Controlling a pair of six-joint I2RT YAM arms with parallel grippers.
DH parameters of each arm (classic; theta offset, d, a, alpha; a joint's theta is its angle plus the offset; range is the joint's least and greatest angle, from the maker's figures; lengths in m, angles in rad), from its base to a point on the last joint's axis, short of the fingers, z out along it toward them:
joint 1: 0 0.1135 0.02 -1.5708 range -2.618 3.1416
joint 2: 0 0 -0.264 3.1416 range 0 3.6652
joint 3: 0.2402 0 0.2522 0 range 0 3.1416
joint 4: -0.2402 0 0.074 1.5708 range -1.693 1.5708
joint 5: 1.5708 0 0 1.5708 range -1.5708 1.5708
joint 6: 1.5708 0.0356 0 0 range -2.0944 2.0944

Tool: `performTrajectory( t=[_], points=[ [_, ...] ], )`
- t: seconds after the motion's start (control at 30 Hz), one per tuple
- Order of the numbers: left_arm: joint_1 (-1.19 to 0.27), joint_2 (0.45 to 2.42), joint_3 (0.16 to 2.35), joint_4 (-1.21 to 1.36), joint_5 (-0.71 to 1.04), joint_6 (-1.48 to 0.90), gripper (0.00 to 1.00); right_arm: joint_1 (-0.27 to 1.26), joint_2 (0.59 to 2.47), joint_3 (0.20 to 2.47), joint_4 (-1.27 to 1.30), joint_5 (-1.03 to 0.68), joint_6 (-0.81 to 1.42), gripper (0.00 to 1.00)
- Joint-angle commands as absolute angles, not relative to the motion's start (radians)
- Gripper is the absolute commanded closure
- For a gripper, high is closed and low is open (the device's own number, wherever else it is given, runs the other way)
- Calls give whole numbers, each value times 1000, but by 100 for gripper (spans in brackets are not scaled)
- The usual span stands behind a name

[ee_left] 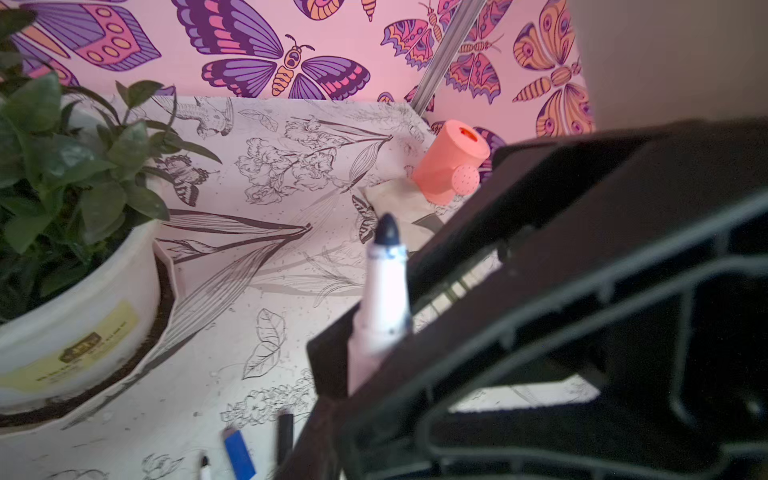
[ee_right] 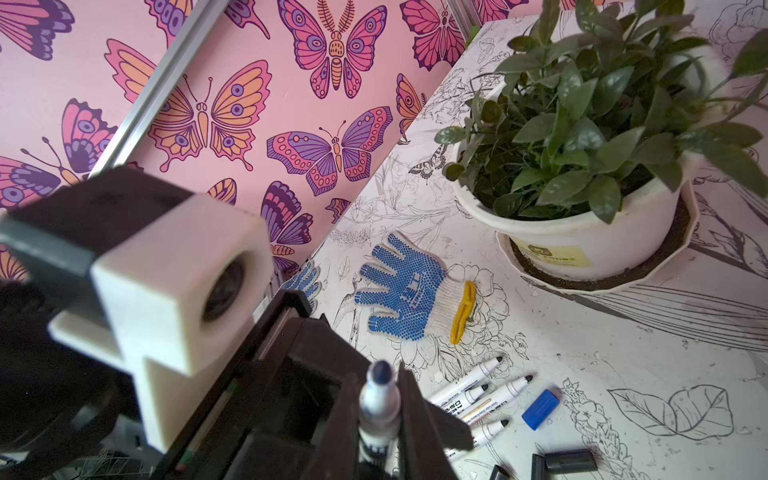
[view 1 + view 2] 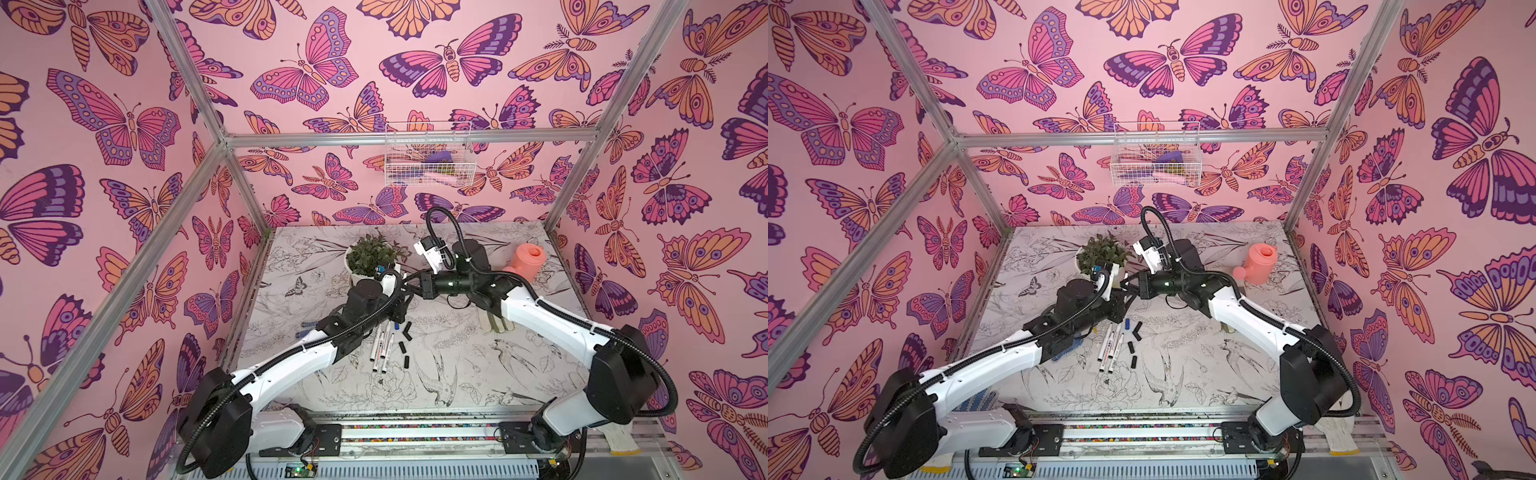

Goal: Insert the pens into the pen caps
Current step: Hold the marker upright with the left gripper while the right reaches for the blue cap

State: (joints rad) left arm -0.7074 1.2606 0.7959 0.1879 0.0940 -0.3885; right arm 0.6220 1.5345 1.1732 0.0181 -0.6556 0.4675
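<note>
Right wrist view: pen (image 2: 378,405) half-hidden between right gripper (image 2: 377,372) jaws

The right claw (image 2: 378,374) clasps one pen (image 2: 378,411) above the tabletop (image 3: 457,374), just beside the left claw (image 3: 404,296). The loose pens (image 3: 384,345) lie beneath and in front of the claws, with the pen caps (image 3: 402,346) just right of them. The potted plant (image 3: 368,257) stands behind-left of the claws, the watering can (image 3: 525,259) behind-right.
</note>
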Motion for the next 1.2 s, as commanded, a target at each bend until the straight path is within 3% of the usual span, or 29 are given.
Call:
performTrajectory(
  t=[0.0, 0.13, 0.27, 0.37, 0.53, 0.8, 1.17],
  points=[
    [-712, 1262, 816, 210, 109, -382, 86, 612, 1499, 1163, 12, -670, 459, 97],
    [-713, 1257, 803, 212, 99, -392, 99, 606, 1493, 1157, 7, -656, 460, 94],
    [-697, 1225, 763, 195, -1, -452, 100, 606, 1500, 1152, -23, -612, 450, 60],
    [-670, 1176, 726, 108, -191, -554, 100, 606, 1516, 1151, -84, -539, 411, 51],
    [-585, 1088, 689, -170, -400, -753, 100, 626, 1640, 1184, -218, -464, 358, 52],
    [-535, 972, 611, -236, -433, -828, 100, 752, 1894, 1392, -501, -276, 253, 54],
    [-534, 941, 609, -267, -428, -810, 100, 786, 2048, 1518, -572, -145, 265, 56]
  ],
)
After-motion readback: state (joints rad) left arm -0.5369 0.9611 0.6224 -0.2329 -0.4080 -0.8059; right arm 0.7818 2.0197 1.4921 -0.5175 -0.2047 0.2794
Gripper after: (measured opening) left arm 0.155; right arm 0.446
